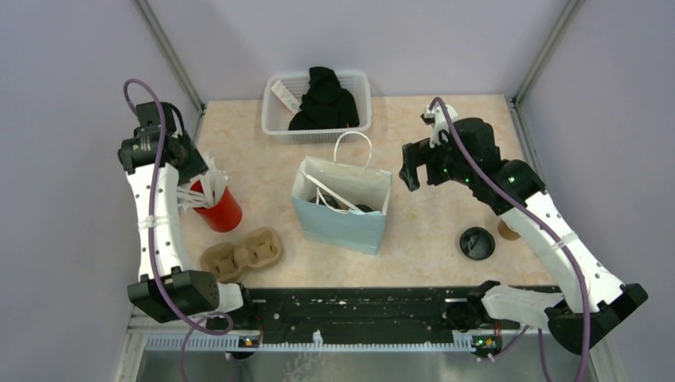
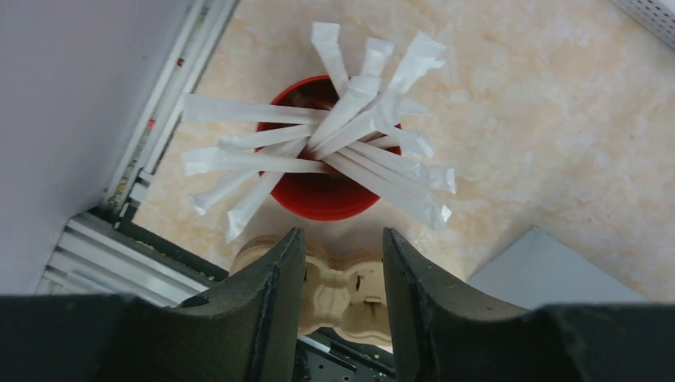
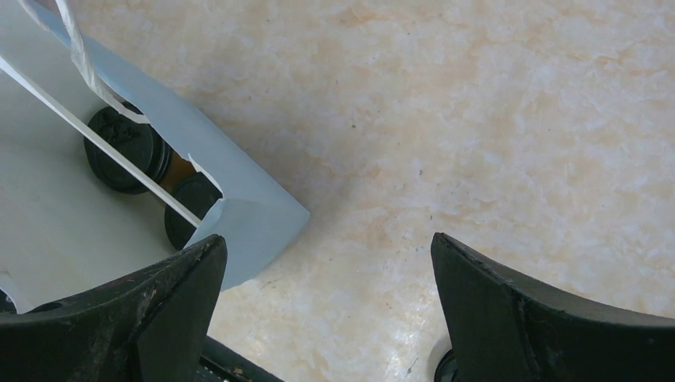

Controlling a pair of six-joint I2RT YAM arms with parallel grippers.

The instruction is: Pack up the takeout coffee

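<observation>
Two black-lidded takeout coffee cups (image 3: 119, 149) stand inside the light blue paper bag (image 1: 342, 215), whose corner (image 3: 247, 227) shows in the right wrist view. On the table to the right lies a round black lid (image 1: 477, 243). Beside it, a brown paper cup (image 1: 506, 231) is mostly hidden behind the right arm. My right gripper (image 1: 409, 171) (image 3: 326, 247) hovers just right of the bag, jaws wide open and empty. My left gripper (image 1: 193, 167) (image 2: 344, 239) hangs over the red cup, jaws partly apart with nothing between them.
The red cup of white wrapped straws (image 1: 216, 208) (image 2: 318, 187) stands at the left. A moulded brown cup carrier (image 1: 241, 255) (image 2: 346, 286) lies in front of it. A white basket (image 1: 275, 123) holding black cloth sits at the back.
</observation>
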